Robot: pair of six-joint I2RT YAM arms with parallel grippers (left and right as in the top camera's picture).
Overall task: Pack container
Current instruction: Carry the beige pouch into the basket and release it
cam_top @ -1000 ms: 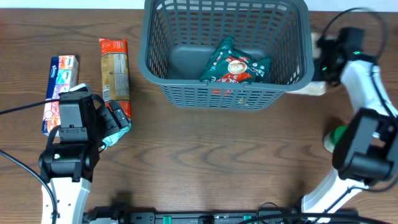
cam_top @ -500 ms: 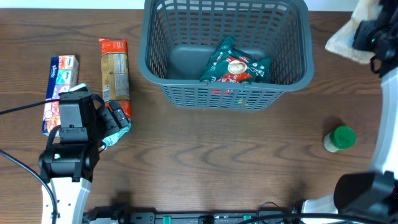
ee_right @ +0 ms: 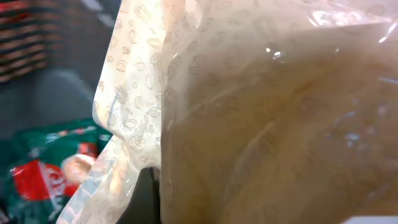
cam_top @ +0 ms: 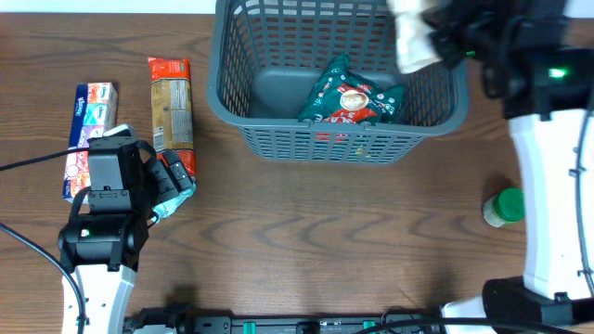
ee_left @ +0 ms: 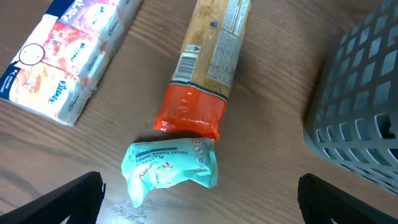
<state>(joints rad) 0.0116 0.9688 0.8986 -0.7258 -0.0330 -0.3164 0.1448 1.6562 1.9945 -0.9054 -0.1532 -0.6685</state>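
The large dark grey slotted plastic basket sits at the far middle of the wooden tabletop. The right end effector hangs over its far right corner, clamped on a pale crinkly plastic bag. The left end effector, jaws wide apart, hovers well left of the basket.

tissue pack | long orange-ended packet beside it | teal wipes pouch just beside packet's end | green-lidded jar well apart
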